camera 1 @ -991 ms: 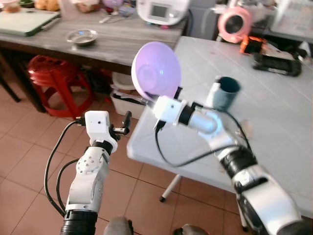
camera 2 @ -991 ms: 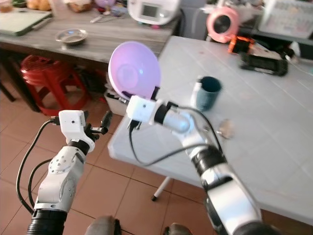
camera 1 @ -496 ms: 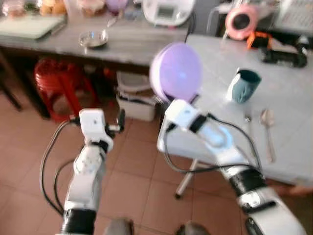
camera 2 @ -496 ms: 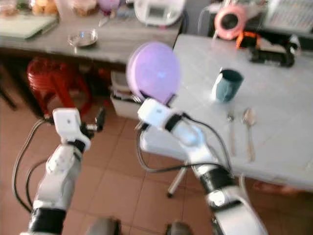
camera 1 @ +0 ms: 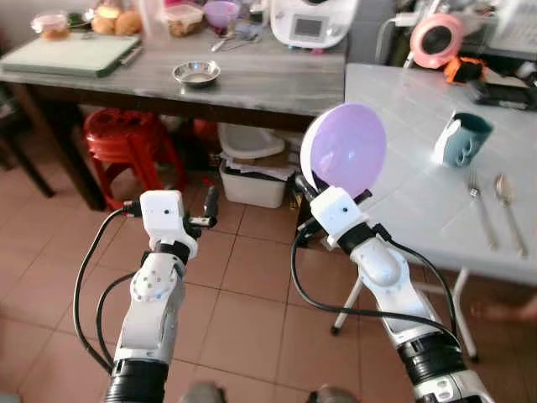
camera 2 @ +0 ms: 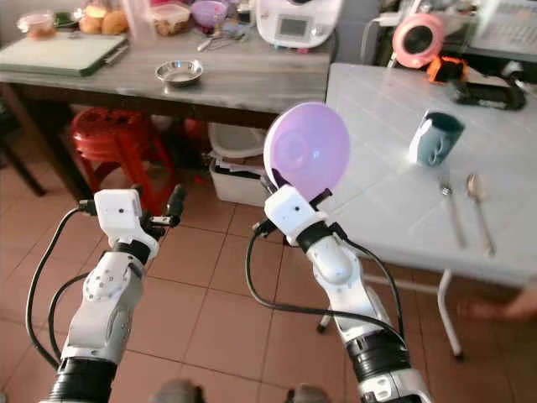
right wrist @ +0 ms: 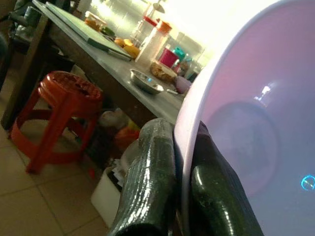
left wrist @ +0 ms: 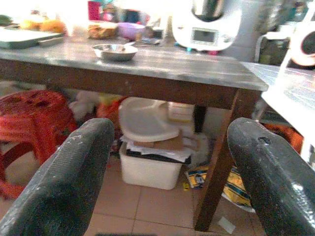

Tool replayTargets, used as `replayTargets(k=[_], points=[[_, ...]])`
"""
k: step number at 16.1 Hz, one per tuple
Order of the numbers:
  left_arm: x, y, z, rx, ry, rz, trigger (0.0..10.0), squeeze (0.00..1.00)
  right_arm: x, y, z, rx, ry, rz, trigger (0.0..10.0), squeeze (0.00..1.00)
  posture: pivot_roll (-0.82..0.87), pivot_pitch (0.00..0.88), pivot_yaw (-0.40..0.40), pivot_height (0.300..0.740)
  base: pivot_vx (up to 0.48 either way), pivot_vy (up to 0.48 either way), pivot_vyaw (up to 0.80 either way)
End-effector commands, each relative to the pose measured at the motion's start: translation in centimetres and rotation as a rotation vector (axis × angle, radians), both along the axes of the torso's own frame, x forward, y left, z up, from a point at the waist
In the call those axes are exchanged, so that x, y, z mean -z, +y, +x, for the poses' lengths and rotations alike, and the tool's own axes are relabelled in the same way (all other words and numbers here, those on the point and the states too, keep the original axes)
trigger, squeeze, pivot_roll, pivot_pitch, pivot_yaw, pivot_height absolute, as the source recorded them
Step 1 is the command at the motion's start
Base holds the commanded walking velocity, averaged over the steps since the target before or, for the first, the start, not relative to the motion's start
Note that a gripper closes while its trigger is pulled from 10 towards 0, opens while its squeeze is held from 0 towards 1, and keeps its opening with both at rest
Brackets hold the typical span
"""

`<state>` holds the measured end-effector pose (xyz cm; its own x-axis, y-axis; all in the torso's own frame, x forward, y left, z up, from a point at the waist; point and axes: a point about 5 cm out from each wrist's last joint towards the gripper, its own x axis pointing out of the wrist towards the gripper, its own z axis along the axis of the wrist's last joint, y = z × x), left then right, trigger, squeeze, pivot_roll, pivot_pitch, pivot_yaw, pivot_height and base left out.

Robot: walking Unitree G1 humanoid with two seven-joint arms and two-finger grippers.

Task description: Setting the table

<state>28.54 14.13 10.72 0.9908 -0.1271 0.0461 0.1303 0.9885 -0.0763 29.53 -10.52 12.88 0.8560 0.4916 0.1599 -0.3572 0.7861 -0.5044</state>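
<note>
Fingers of the right gripper pinch the rim of the purple bowl standing above it, while the left gripper is spread apart.

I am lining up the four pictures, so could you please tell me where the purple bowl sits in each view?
Left eye view: purple bowl upper centre, held up on edge by the right gripper.
Right eye view: bowl centre, beside the white table.
Left wrist view: not in it.
Right wrist view: bowl, rim pinched in the jaws.
Shared landmark: red stool.

A red stool and white bin sit under the grey tabletop, on terracotta floor tiles.
</note>
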Motion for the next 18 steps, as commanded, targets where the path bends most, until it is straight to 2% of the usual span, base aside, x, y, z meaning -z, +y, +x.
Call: replayTargets(k=[1, 8, 11, 16, 18], points=[[-0.4, 0.5, -0.1, -0.013, -0.019, 0.013, 10.0, 0.0, -1.7, 0.7, 0.2, -0.021, -0.059, 0.027, 10.0, 0.0, -0.01, 0.0, 0.001, 0.74, 0.48, 0.0, -0.43], [-0.4, -0.3, -0.1, 0.026, -0.024, 0.006, 10.0, 0.0, -1.7, 0.6, 0.0, 0.012, -0.033, 0.032, 10.0, 0.0, -0.01, 0.0, 0.004, 0.74, 0.468, 0.0, -0.56], [-0.2, -0.5, -0.2, 0.028, -0.015, -0.01, 10.0, 0.0, -1.3, 0.9, -0.3, 0.009, -0.016, 0.039, 10.0, 0.0, -0.01, 0.0, 0.003, 0.74, 0.456, 0.0, 0.0], [-0.2, -0.6, 0.0, 0.028, -0.005, -0.015, 10.0, 0.0, -1.3, 1.0, -0.5, 0.004, -0.008, 0.034, 10.0, 0.0, -0.02, 0.0, 0.004, 0.74, 0.308, 0.358, 0.0], [-0.3, -0.7, 0.0, 0.036, -0.014, -0.015, 10.0, 0.0, -1.4, 0.9, -0.4, 0.008, -0.011, 0.033, 10.0, 0.0, -0.02, 0.0, 0.005, 0.74, 0.0, 0.435, 0.0]])
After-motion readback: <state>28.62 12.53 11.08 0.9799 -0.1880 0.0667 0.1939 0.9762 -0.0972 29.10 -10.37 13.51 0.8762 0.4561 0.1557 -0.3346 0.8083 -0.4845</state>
